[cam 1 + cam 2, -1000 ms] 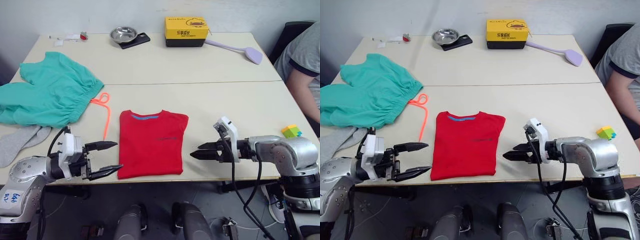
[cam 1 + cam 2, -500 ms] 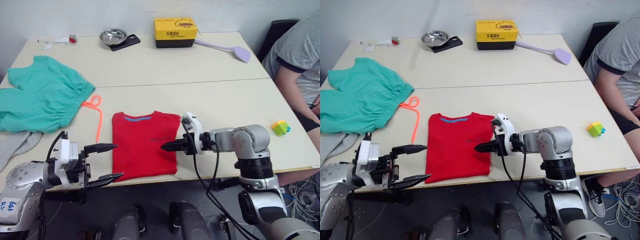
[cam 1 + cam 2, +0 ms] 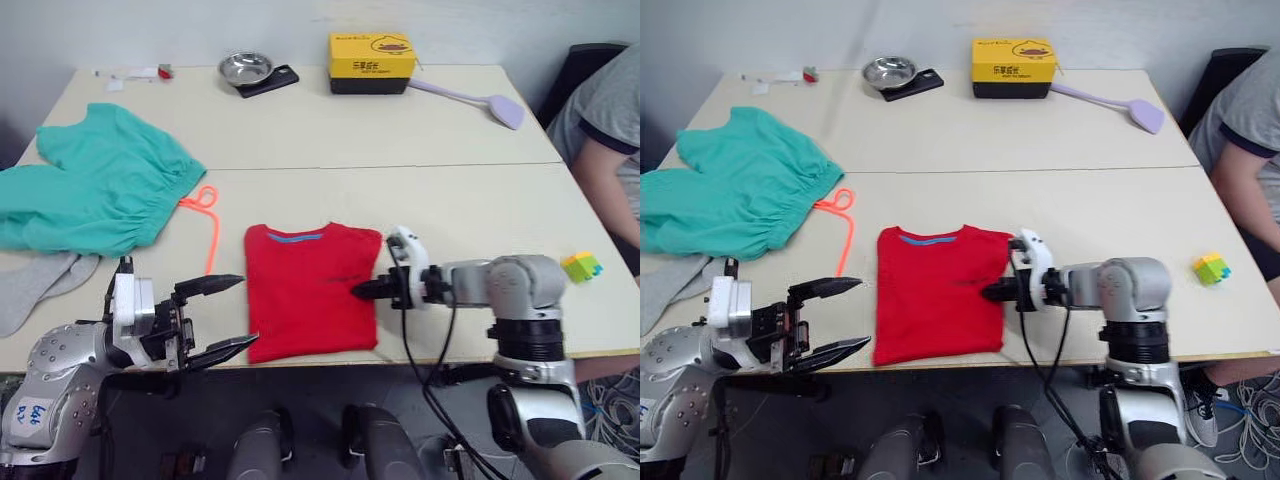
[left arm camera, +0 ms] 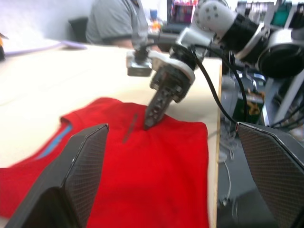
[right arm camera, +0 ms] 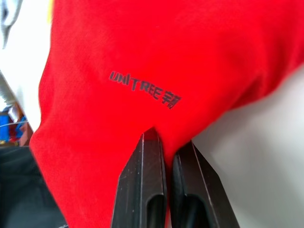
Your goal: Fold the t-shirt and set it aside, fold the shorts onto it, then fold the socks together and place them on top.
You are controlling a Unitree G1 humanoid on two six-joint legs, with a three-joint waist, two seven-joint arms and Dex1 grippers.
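Both arms are built of rounded silver-grey metal segments, each ending in a white wrist block that carries a gripper of two tapered black fingers: left gripper (image 3: pixel 226 316), right gripper (image 3: pixel 362 291). Black cables loop from the right wrist block down below the forearm, and the left forearm bears a white label with blue handwriting. The left fingers' (image 4: pixel 80 171) inner faces carry a fine cross-hatched texture.
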